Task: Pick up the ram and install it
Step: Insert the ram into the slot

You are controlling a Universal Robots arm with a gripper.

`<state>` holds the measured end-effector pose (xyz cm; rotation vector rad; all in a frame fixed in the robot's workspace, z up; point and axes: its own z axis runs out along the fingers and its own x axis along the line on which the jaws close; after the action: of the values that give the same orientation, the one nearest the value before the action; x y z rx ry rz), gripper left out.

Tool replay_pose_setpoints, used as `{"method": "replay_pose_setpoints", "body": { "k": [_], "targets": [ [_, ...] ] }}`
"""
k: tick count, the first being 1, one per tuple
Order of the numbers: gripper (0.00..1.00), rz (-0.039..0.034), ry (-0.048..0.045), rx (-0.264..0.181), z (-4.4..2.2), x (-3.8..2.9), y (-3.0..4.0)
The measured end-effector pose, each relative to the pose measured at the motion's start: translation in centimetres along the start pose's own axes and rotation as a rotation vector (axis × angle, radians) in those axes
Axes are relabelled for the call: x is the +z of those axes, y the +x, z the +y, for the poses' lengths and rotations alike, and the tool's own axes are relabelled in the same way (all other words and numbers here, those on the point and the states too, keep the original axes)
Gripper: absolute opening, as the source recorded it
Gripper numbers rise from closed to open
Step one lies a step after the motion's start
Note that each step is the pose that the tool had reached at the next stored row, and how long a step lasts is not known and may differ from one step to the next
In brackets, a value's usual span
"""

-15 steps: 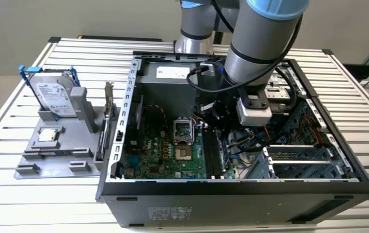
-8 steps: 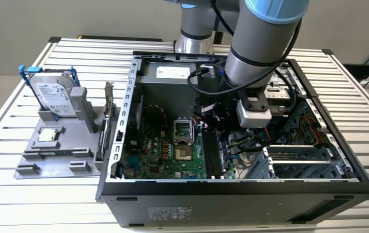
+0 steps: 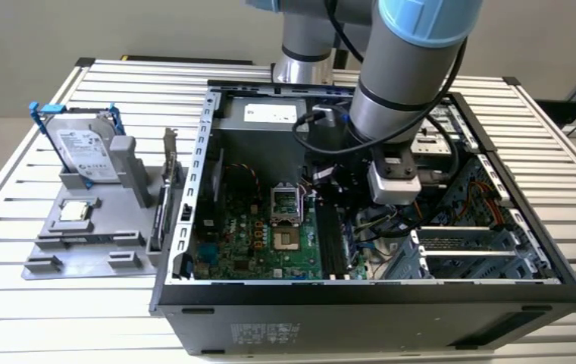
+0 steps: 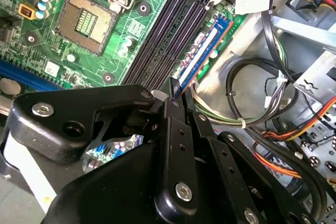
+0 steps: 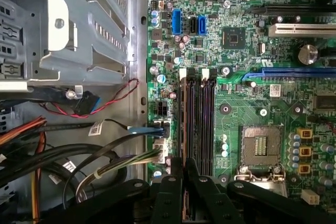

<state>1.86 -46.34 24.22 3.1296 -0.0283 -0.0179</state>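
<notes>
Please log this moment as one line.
gripper: shut on ram | ram: over memory slots | CPU socket: empty

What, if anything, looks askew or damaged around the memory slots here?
Nothing stands out. In the second wrist view the ram runs parallel to the empty slots beside it, not skewed, with its near end between the fingers of the gripper.
</notes>
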Motion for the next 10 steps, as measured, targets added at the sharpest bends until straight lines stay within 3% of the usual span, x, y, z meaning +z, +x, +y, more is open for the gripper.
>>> {"method": "replay_pose_setpoints", "body": {
  "k": [10],
  "targets": [
    [0.00, 0.0000, 0.0000, 0.000, -0.03, 0.94, 0.05]
  ]
}}
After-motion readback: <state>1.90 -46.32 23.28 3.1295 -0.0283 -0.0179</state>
